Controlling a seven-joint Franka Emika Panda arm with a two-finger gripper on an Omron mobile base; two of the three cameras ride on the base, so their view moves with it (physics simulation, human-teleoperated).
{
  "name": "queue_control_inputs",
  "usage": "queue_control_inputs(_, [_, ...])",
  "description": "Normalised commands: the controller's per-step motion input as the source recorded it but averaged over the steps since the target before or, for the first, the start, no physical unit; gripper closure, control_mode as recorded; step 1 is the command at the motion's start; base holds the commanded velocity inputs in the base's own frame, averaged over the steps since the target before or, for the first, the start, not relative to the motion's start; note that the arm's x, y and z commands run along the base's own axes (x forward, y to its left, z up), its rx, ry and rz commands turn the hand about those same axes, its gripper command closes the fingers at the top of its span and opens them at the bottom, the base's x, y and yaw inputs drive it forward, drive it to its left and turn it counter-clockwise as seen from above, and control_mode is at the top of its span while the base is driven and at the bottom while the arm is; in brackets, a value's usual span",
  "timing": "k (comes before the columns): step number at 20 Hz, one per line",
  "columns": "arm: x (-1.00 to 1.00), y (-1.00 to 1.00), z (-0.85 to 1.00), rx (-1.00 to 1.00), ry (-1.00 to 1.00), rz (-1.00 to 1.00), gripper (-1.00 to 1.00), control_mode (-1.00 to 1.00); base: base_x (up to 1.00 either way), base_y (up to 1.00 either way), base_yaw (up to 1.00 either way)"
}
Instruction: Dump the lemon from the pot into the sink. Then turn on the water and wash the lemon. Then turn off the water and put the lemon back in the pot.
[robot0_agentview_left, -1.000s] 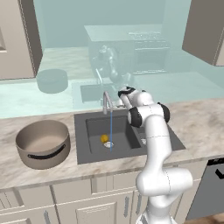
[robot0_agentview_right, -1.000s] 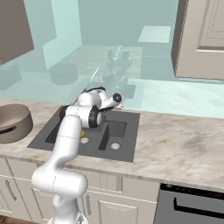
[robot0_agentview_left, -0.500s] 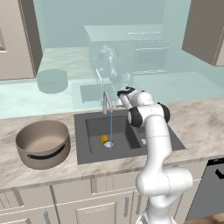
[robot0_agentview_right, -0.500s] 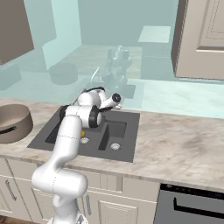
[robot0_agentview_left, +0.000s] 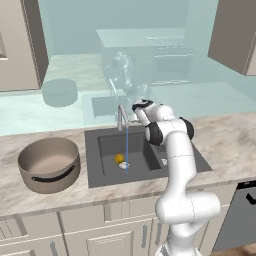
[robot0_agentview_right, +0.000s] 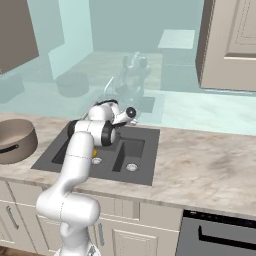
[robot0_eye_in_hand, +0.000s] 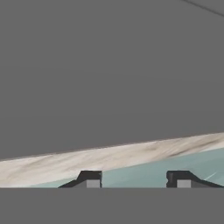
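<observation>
Yellow lemon (robot0_agentview_left: 119, 158) lies in the sink (robot0_agentview_left: 95, 150) under running water (robot0_agentview_left: 126, 147)

the white arm rises from the base, bends at its dark elbow and reaches forward to the back edge of the sink. the gripper (robot0_eye_in_hand: 135, 179) is level there, its two dark fingertips (robot0_eye_in_hand: 89, 178) apart with nothing between them.

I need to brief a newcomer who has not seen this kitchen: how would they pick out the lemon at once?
Find the dark grey sink set in the marbled counter, right of the brown pot. In its larger basin, beside the silver drain under the thin water stream, lies the lemon: the one small yellow-orange ball there.
</observation>
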Motion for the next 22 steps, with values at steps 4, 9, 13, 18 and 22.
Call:
queue_control_inputs(4, [0.41, 1.00, 0.47, 0.03, 0.00, 0.00, -1.00, -1.00, 0.00, 0.00, 0.00])
queue_control_inputs(9, [0.49, 1.00, 0.62, 0.06, 0.00, 0.00, -1.00, -1.00, 0.00, 0.00, 0.00])
queue_control_inputs(13, [0.52, 1.00, 0.75, 0.09, -0.01, 0.00, -1.00, -1.00, 0.00, 0.00, 0.00])
queue_control_inputs(18, [0.51, 1.00, 0.83, 0.09, -0.05, 0.00, -1.00, -1.00, 0.00, 0.00, 0.00])
queue_control_inputs(22, [0.56, 1.00, 0.99, 0.05, -0.16, 0.00, -1.00, -1.00, 0.00, 0.00, 0.00])
